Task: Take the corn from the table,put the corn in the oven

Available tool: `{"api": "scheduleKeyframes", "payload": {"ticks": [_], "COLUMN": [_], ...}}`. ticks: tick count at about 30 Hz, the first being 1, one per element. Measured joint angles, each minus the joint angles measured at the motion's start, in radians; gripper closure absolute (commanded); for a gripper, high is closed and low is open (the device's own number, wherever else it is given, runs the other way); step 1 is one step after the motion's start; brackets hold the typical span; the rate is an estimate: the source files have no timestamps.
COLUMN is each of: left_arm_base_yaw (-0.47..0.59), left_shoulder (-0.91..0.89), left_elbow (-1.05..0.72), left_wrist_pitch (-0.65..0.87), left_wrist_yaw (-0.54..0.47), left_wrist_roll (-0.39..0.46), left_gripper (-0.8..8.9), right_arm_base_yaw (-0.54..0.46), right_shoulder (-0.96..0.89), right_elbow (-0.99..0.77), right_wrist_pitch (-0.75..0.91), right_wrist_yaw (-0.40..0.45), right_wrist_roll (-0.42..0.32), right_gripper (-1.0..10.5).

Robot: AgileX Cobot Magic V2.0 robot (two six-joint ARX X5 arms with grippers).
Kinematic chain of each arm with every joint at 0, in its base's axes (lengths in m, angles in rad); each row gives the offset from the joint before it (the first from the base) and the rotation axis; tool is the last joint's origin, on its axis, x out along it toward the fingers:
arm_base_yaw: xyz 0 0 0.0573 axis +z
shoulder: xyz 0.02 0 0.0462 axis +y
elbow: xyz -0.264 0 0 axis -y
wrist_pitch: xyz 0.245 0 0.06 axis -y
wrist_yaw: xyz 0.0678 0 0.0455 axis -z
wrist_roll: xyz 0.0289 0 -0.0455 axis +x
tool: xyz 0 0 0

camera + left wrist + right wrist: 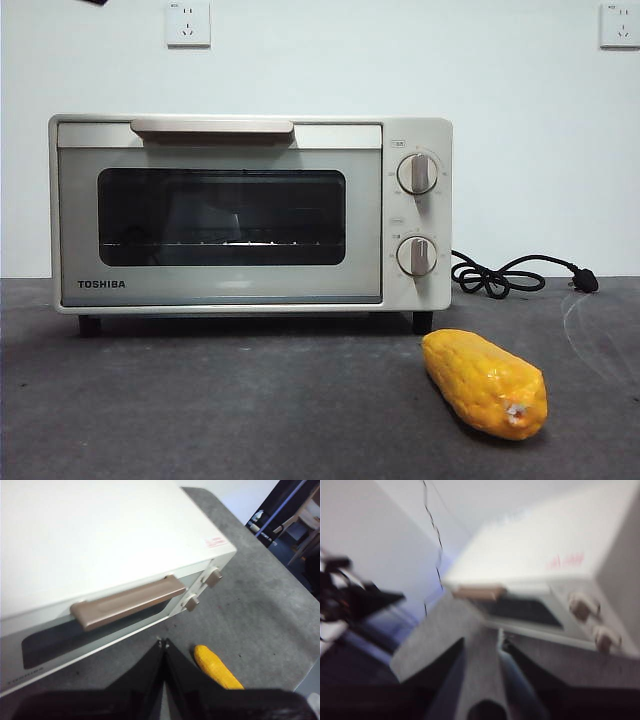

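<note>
The corn (487, 384) lies on the table (250, 400) in front of the oven's right end, its pale stub end pointing to the front. The cream oven (250, 212) stands with its dark glass door closed. My left gripper (163, 641) hovers shut and empty above the table, in front of the oven's bar handle (127, 602), with the corn (216, 667) a little to one side. My right gripper (481, 639) is open and empty, high up off the knob end of the oven (545, 565); that view is blurred. In the front view only a black tip (96, 2) shows at the top edge.
The oven's black cord and plug (520, 273) lie on the table behind the corn at the right. A white wall with sockets (188, 23) stands behind. The table's edge (305, 680) runs near the corn in the left wrist view.
</note>
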State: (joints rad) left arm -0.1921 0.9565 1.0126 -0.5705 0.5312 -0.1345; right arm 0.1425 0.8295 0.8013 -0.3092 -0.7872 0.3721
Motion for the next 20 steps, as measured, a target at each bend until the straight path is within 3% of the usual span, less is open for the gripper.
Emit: {"api": "scheduleKeyframes", "payload": {"ticks": [6, 10, 20], "left_arm_base_yaw": [-0.015, -0.016, -0.016], "left_shoulder": [0.000, 0.000, 0.001], "left_elbow": [0.016, 0.016, 0.016], "left_wrist_pitch": [-0.006, -0.023, -0.023], "left_wrist_yaw": [0.000, 0.000, 0.000], "left_wrist_roll": [0.003, 0.003, 0.003], "left_gripper": [8.18, 8.18, 8.18], "right_arm_base_yaw": [0.196, 0.314, 0.475], "right_shoulder": [0.149, 0.240, 0.446], "right_elbow": [0.105, 0.126, 0.126], "right_wrist_pitch": [-0.241, -0.323, -0.374], "right_wrist_yaw": [0.280, 0.458, 0.639], "right_wrist_roll": [-0.111, -0.143, -0.147], "right_gripper": [4.1, 4.0, 4.1]}}
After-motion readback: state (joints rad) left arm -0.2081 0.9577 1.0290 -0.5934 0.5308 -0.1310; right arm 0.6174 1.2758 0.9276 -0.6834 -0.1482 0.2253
